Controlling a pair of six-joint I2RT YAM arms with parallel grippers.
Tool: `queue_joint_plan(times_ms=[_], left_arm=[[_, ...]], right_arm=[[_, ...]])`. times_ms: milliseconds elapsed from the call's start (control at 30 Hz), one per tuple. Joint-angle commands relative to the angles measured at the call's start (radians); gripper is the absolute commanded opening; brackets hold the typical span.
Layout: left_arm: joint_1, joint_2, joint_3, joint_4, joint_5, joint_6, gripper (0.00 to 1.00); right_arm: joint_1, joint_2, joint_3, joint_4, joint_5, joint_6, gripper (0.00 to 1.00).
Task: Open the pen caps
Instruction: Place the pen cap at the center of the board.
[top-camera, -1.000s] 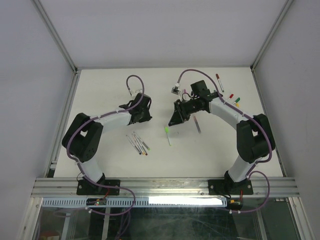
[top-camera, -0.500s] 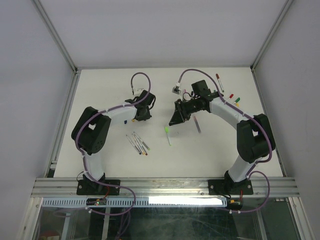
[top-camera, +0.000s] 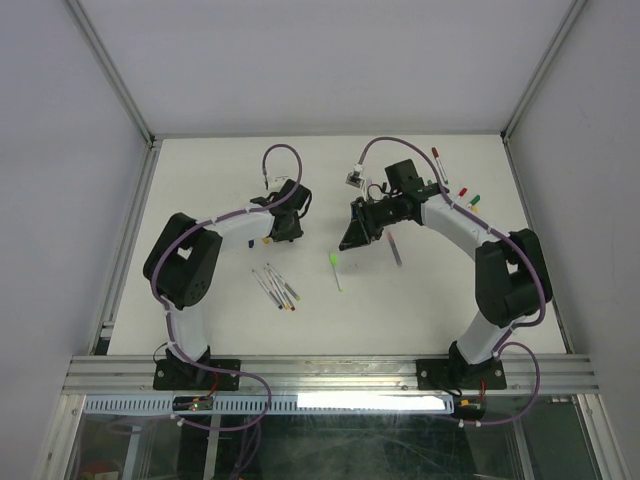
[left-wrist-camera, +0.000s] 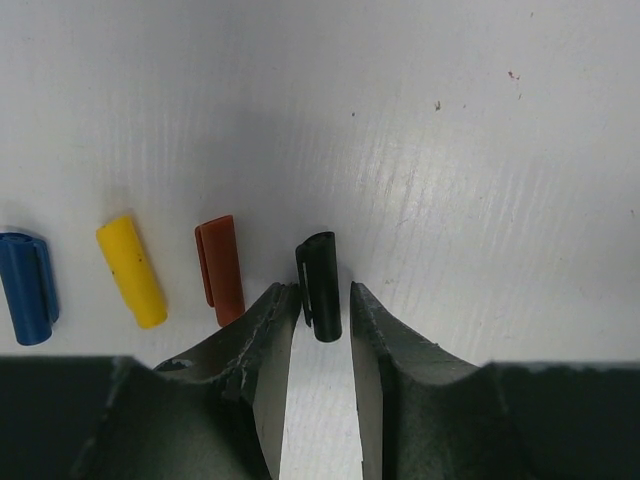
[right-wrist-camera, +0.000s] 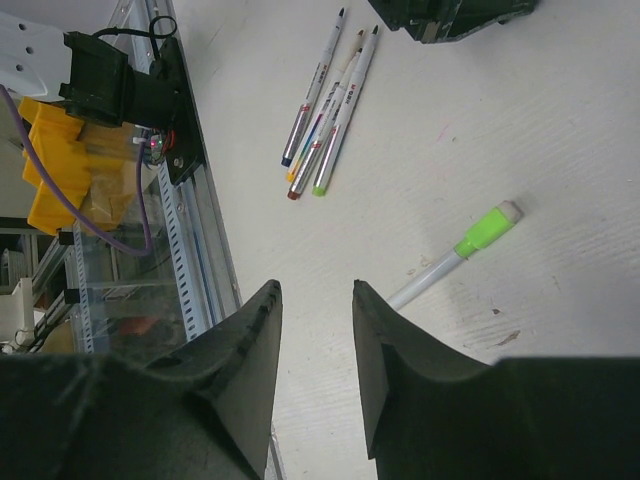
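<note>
Four pen caps lie in a row in the left wrist view: blue (left-wrist-camera: 27, 287), yellow (left-wrist-camera: 131, 270), dark red (left-wrist-camera: 220, 270) and black (left-wrist-camera: 321, 285). My left gripper (left-wrist-camera: 323, 300) (top-camera: 285, 228) is low over the table and open. The black cap lies on the table between its fingertips, with a gap showing on the right side. My right gripper (right-wrist-camera: 316, 290) (top-camera: 352, 238) hangs open and empty above the table. Beside it lies a pen with a green cap (right-wrist-camera: 487, 227) (top-camera: 334, 262).
Four uncapped pens (top-camera: 277, 288) (right-wrist-camera: 325, 105) lie together near the left arm. Another pen (top-camera: 394, 248) lies right of the green-capped one. A red-capped pen (top-camera: 438, 163) and loose red (top-camera: 463, 190) and green (top-camera: 475, 198) caps sit at the back right.
My left arm has swung its elbow inward and its jaws have opened off the black cap, which now lies on the table. The right arm has hardly moved.
</note>
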Motion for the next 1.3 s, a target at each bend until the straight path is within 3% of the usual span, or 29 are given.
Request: queue_joint_plan(times_ms=[0,367,567,700,900,933,1067,1200,1267], left_arm=[[-0.006,-0.083,0.03,-0.006,0.023,0.015,0.3],[-0.006,-0.266,-0.054,0.023,0.092,0.026,0.31],[-0.006,-0.495,-0.22,0.154,0.127,0.047,0.33],[-0.005,-0.697,-0.391,0.309,0.166,0.052,0.47],[-0.004,-0.928,-0.621,0.578,0.222,0.022,0.95],[-0.003,-0.951,-0.653,0.619,0.241,0.011,0.99],[-0.003,-0.992,-0.731,0.753,0.325,-0.031,0.99],[-0.002,-0.992,-0.758,0.766,0.355,-0.048,0.99],[-0.003,-0.998,-0.773,0.766,0.351,-0.053,0.99]], right_arm=[[-0.007,-0.059,-0.001,0.018,-0.029,-0.023,0.37],[-0.01,-0.083,-0.002,0.009,-0.025,-0.05,0.37],[-0.017,-0.145,-0.02,0.01,0.005,-0.092,0.37],[-0.025,-0.201,-0.045,0.029,0.035,-0.114,0.37],[-0.052,-0.288,-0.081,0.068,0.041,-0.11,0.37],[-0.059,-0.306,-0.092,0.081,0.039,-0.105,0.37],[-0.095,-0.375,-0.165,0.171,0.016,-0.092,0.4],[-0.158,-0.375,-0.272,0.335,-0.19,0.06,0.7],[-0.162,-0.346,-0.273,0.33,-0.253,0.064,0.71]])
